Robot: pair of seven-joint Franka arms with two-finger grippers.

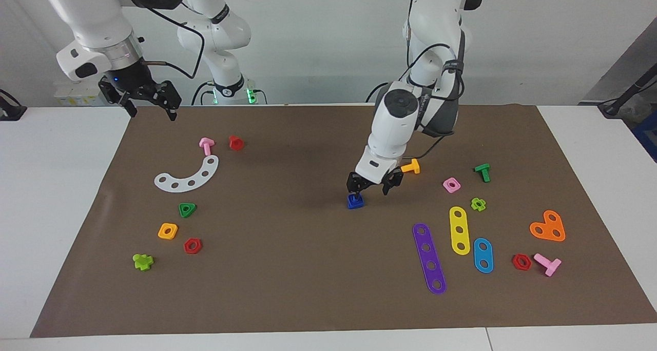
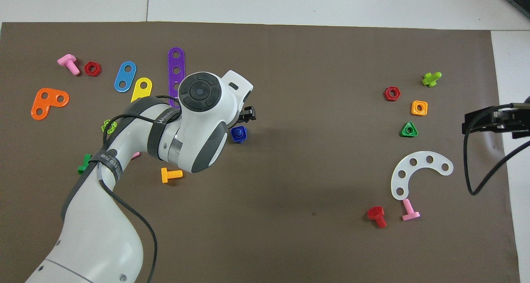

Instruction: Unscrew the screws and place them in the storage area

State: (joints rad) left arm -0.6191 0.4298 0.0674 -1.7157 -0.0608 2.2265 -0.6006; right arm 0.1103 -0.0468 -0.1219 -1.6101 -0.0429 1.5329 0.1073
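A small dark-blue piece (image 1: pixel 355 201) lies on the brown mat near its middle and also shows in the overhead view (image 2: pixel 239 134). It has a square outline, and I cannot tell a bolt from a nut in it. My left gripper (image 1: pixel 370 187) is open and low over the mat, with one fingertip (image 1: pixel 354 187) just above the blue piece; whether it touches is unclear. The storage area around the white curved strip (image 1: pixel 187 176) lies toward the right arm's end. My right gripper (image 1: pixel 151 104) is open and empty, raised over the mat's corner there, waiting.
Around the white strip (image 2: pixel 418 171) lie a pink bolt (image 1: pixel 206 145), a red bolt (image 1: pixel 236 142), a green triangle nut (image 1: pixel 187 209), an orange square nut (image 1: pixel 168 231) and others. Purple (image 1: pixel 429 257), yellow and blue strips lie toward the left arm's end. An orange bolt (image 1: pixel 411 167) lies beside the left gripper.
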